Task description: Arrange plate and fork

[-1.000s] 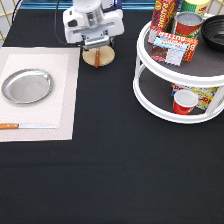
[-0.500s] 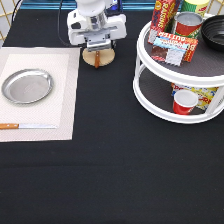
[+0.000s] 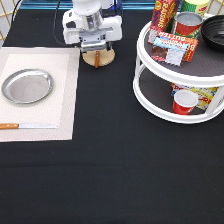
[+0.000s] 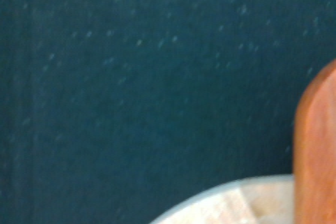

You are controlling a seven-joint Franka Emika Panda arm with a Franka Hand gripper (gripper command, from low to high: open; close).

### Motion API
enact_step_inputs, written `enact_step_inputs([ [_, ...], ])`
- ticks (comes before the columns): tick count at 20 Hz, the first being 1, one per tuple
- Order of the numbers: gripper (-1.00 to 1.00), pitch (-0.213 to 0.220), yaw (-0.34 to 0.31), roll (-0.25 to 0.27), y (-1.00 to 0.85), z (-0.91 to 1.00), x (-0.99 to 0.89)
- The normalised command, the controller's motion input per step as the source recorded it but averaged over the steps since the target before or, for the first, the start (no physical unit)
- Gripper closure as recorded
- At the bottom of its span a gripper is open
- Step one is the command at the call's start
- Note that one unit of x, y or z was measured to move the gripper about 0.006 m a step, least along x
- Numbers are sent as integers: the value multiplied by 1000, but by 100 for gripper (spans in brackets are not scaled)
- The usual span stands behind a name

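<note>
Hand (image 3: 97,51) sits low at the exterior view's top, right over the small wooden disc (image 3: 98,58). A brown handle, prob. the fork (image 3: 97,60), pokes out below the hand on the disc; tines hidden. Fingers are wide open and grip nothing. Plate (image 3: 27,86) lies on the pale placemat (image 3: 64,95) at the exterior view's left, knife (image 3: 27,126) below it, partly cut off. Wrist view: only dark counter (image 4: 135,100), disc edge, brown handle.
</note>
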Motion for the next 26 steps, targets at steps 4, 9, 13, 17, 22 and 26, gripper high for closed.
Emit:
enact_step_inputs([
  [4, -100, -31, -31, -134, 225, -215, 0],
  [9, -100, 2, -9, -141, 274, -189, -55],
  [13, -100, 16, 0, -133, 185, -74, -126],
  [17, 100, 7, 12, -123, 186, 29, -5],
  [22, 100, 0, 73, -60, 150, 0, -17],
  [26, 100, -6, 147, -110, 330, 0, 0],
])
